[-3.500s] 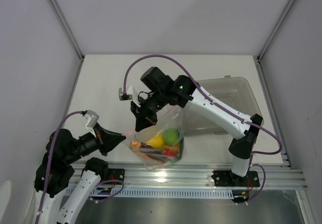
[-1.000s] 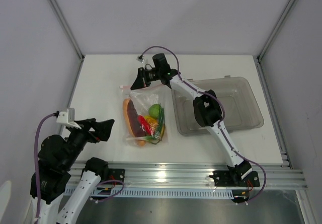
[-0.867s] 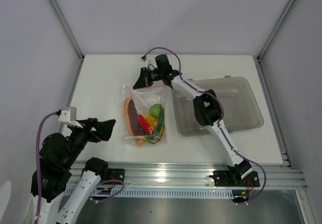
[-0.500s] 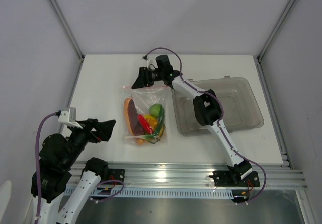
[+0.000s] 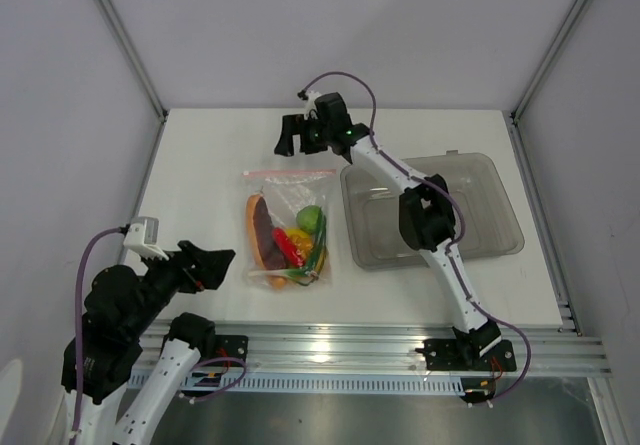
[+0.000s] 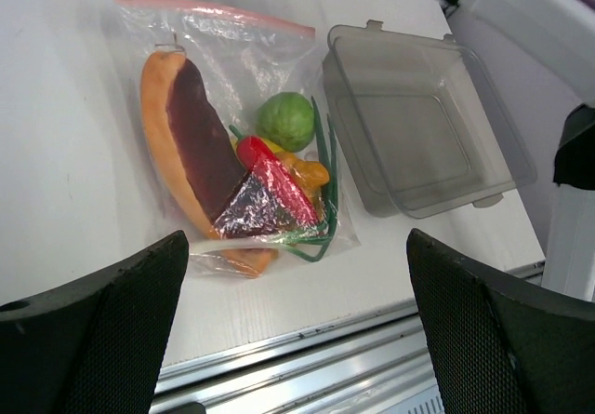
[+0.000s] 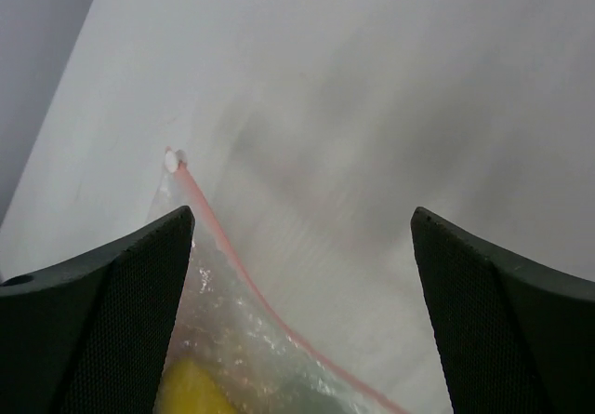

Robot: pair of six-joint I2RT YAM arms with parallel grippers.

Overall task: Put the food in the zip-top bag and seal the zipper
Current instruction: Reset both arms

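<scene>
Right gripper: jaws spread wide, nothing held, poised just beyond far edge of zip-top bag. Left gripper: also wide open and empty, high above near-left of table, well apart from bag. Bag lies flat, left of grey bin, with food inside and zipper along far edge. Whether strip is pressed shut along full length: cannot tell. Risk: unsealed gap lets food slide out if bag gets lifted. Low pass by right fingers could snag mouth and reopen it.
</scene>
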